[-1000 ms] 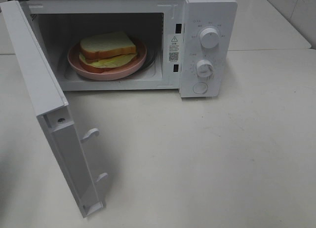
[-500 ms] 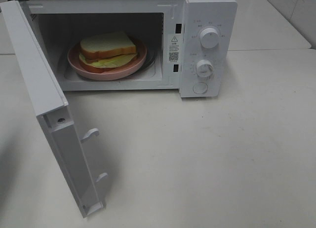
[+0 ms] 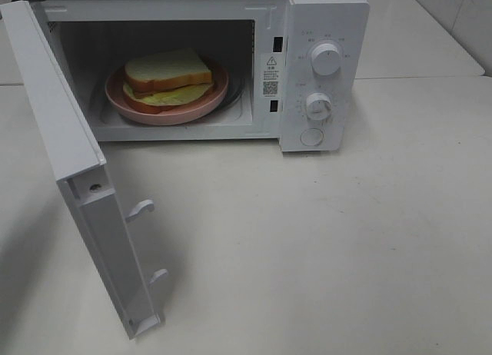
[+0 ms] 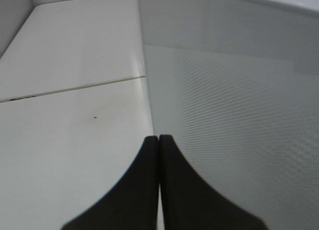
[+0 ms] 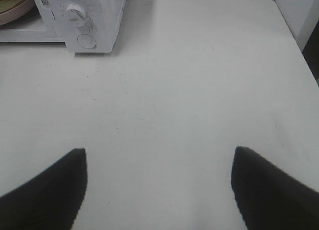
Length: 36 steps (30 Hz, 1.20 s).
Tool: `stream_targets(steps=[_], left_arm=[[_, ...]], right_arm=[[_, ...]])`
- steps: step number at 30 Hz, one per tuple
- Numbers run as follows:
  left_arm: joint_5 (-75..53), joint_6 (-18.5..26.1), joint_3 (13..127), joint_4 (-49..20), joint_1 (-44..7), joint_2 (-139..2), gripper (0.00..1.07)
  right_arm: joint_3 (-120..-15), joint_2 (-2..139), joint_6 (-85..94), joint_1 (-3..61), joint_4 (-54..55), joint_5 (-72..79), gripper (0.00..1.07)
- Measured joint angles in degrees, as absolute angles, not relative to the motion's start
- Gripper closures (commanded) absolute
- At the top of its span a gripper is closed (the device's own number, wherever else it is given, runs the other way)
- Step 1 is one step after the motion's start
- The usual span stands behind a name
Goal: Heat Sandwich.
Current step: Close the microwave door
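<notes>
Left gripper: jaws pressed together, nothing in them. The tips sit right by the outside face of the microwave door; we can't tell if they touch it. Right gripper: jaws wide apart, empty, over the bare table, well away from the microwave.

In the high view neither arm shows. The sandwich lies on a pink plate inside the oven, at about 11 o'clock from the middle of the pic. The door swings out wide at about 9 o'clock.

We think the food part is done and closing the door is the step now. Next move prob.: the left arm pushes the door round till it clicks, slow, so the oven doesn't slide. After that the right arm needs to turn a knob. There are two, the top knob and the low knob, w/ a round button under them, all at about 1 o'clock.

Writing: a sticker w/ a warning triangle and a QR code sits on the frame. Its words, and the marks round the knobs, are too small to read. No brand that we can see.
</notes>
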State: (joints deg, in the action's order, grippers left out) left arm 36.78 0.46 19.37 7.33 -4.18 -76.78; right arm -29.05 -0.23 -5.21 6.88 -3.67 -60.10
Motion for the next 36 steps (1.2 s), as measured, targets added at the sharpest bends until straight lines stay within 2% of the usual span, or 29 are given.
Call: stream_targets(steps=[3,8,14,24,29,36], left_arm=[[38.1,0.46,20.86,9.91,-6.47,-80.04,1.07],[39.48,0.34,22.29,10.49,-8.65,-83.08,1.07],[39.94,0.0,23.72,10.31,-10.71,-85.54,1.07],[41.02,0.29,27.85,10.66,-16.9,-90.36,1.07],[41.02,0.0,29.05,10.49,-18.11,-91.5,1.07],[41.02,-1.38,33.29,7.91,-23.15,-94.94,1.07]], right_arm=[[-29.05,-0.23,-5.21,6.88,-3.67,-60.1,0.32],[-29.05,-0.23,-5.21,6.88,-3.67,-60.1,0.32],[-29.05,-0.23,-5.21,6.88,-3.67,-60.1,0.32],[-29.05,-0.23,-5.21,6.88,-3.67,-60.1,0.32],[-29.05,-0.23,-5.21,6.88,-3.67,-60.1,0.32],[-29.05,-0.23,-5.21,6.88,-3.67,-60.1,0.32]])
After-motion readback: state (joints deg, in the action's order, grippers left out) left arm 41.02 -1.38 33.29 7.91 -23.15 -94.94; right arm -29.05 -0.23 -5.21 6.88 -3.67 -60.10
